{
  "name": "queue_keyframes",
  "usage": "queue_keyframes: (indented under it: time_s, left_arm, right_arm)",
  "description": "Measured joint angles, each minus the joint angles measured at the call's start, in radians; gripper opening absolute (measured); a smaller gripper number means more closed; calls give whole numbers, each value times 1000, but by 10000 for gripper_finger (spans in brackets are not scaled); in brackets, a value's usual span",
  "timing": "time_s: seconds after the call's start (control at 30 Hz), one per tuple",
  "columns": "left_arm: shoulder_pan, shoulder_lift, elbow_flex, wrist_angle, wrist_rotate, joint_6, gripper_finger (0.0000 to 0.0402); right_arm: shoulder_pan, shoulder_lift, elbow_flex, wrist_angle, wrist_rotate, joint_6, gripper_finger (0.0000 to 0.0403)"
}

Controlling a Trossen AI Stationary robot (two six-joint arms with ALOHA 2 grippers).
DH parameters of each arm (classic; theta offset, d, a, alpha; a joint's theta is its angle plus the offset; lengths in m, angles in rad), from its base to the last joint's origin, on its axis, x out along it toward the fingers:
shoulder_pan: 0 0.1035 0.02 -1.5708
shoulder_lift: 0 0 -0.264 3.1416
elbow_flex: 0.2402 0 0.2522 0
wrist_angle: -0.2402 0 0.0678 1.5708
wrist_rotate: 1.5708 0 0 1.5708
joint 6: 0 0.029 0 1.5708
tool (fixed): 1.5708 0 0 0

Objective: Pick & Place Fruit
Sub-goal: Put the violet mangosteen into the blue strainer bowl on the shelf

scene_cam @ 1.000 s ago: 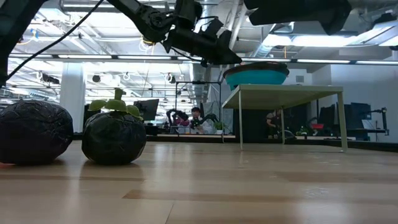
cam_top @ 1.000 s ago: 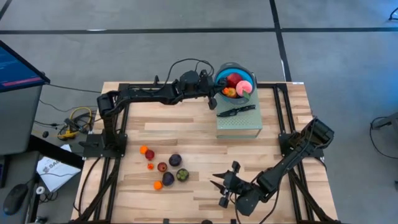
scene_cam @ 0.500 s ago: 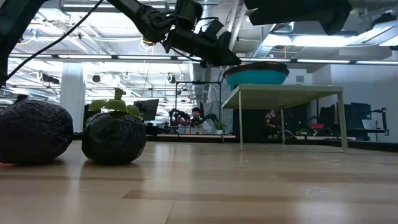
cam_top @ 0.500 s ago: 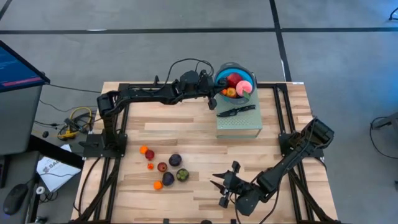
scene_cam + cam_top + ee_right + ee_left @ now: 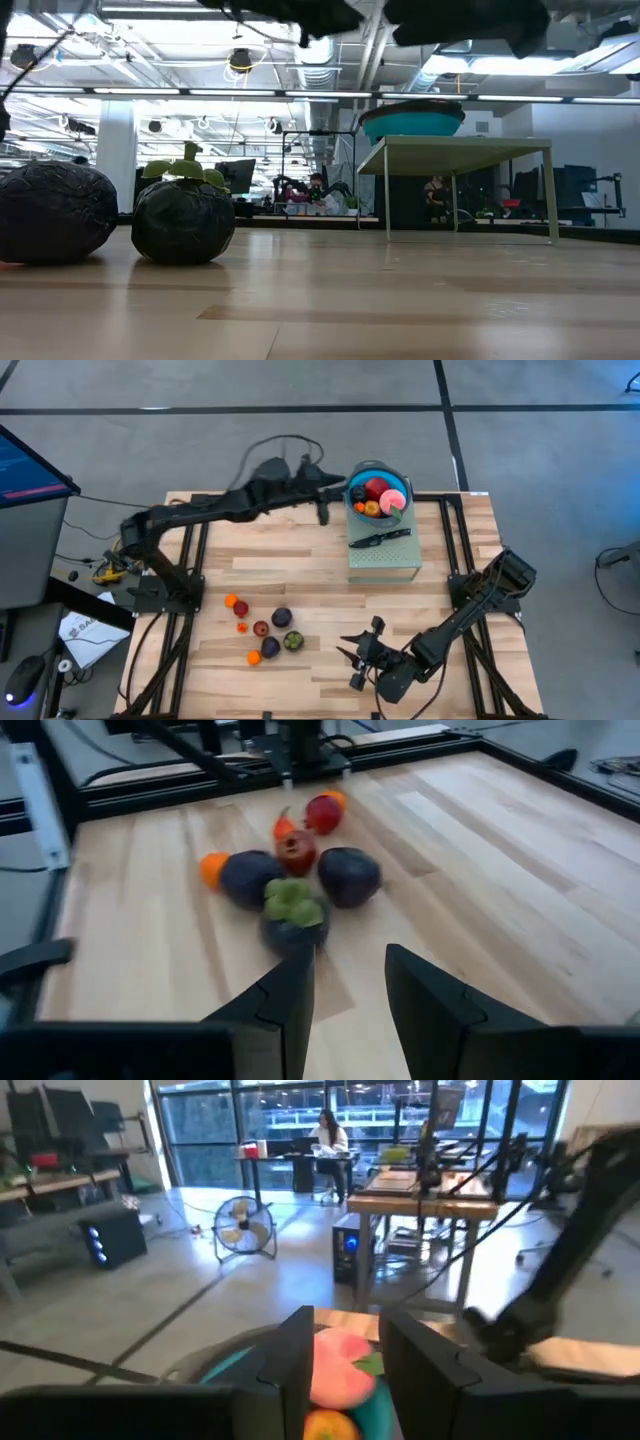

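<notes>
A teal bowl (image 5: 351, 484) stands on a grey-green stand (image 5: 384, 562) and holds a red fruit (image 5: 376, 487), a pink one (image 5: 393, 499) and an orange one (image 5: 372, 509). My left gripper (image 5: 322, 511) hovers open and empty just left of the bowl; in its wrist view (image 5: 345, 1327) the pink fruit (image 5: 340, 1365) shows beyond the fingers. More fruit rests on the table near the near-left corner: purple (image 5: 282, 617), red (image 5: 241, 610), orange (image 5: 231, 601) and a dark green-topped one (image 5: 293, 641). My right gripper (image 5: 351, 668) is open near the near edge, facing that cluster (image 5: 291, 910).
A black knife (image 5: 380, 538) lies on the stand in front of the bowl. Black frame rails (image 5: 452, 550) run along the table's sides. Bare wood lies between the fruit cluster and the stand. In the low view two dark fruits (image 5: 183, 220) sit close to the camera.
My left gripper has drawn back from the bowl's rim toward the table's left and risen; its arm has swung with it and left the low view almost wholly. The fruit on the table has kept still; my right arm has shifted slightly.
</notes>
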Motion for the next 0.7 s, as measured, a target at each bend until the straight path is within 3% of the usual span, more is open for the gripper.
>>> queue_keyframes:
  time_s: [0.13, 0.27, 0.5, 0.7]
  left_arm:
    - [-21, -145, 1, -158, 7, 2, 111]
    - [-58, -283, -19, -287, 48, 53, 111]
    - [-106, -524, -254, -254, 72, 79, 111]
    - [-105, -634, -472, -131, 69, 80, 108]
  right_arm:
    - [-47, 0, 0, 1, -16, 2, 118]
    - [-105, 0, 0, 13, -159, -91, 118]
    - [-188, 0, 0, 165, -343, -325, 118]
    - [-239, 0, 0, 228, -476, -444, 118]
